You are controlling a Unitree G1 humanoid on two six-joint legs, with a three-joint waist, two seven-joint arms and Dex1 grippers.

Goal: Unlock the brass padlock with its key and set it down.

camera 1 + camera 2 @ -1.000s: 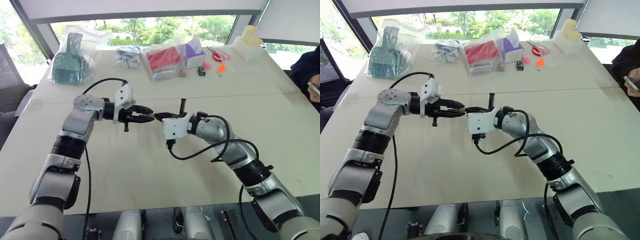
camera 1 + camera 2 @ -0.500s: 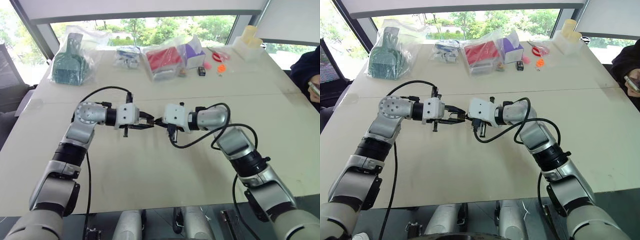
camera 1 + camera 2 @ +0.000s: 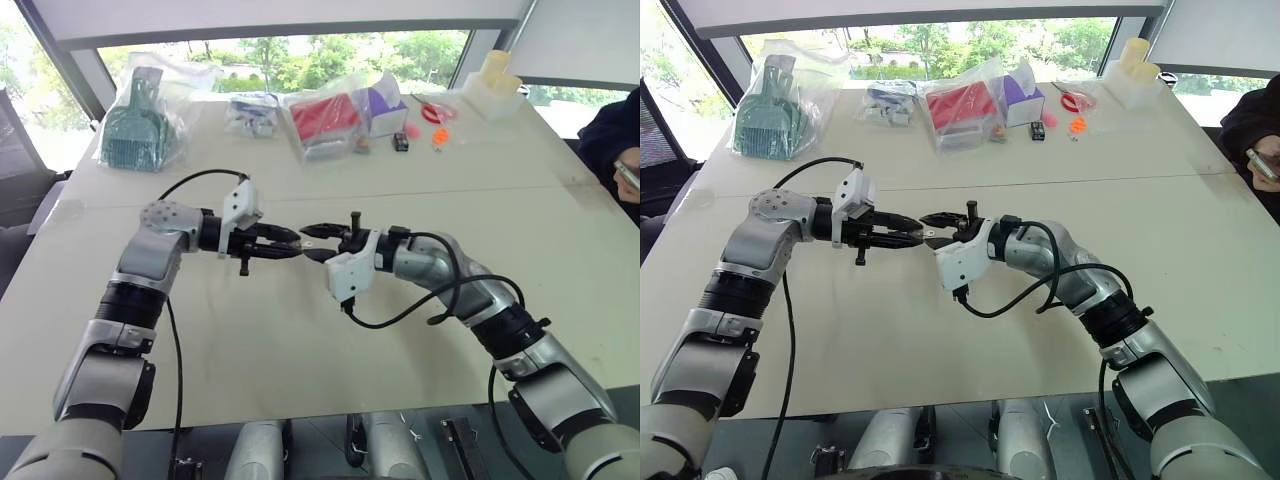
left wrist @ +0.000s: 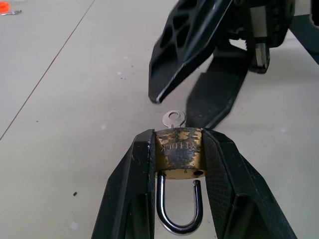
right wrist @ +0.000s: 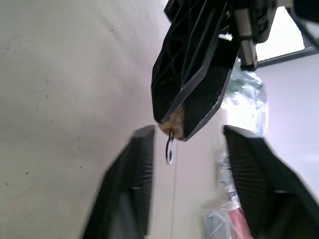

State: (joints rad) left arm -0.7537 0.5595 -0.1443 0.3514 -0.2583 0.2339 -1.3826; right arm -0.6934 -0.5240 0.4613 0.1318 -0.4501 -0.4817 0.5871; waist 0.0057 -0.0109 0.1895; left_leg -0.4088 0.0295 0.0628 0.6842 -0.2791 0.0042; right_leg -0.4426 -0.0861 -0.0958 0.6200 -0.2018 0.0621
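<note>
Two hands tip to tip midair.

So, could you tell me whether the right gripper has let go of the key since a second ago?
Yes. The right gripper now stands open, fingers apart either side of the key, which remains in the brass padlock.

The two head views looked forward and down from above the table (image 3: 300,340), set side by side, and shared almost the same scene: both arms meeting at mid-table and the clutter along the far edge. The left wrist view looked along the left gripper (image 4: 177,149) from very near, onto the padlock (image 4: 178,155) and key (image 4: 173,118), with the right gripper (image 4: 197,64) facing it. The right wrist view looked the opposite way, equally near, at the same key (image 5: 170,149).
</note>
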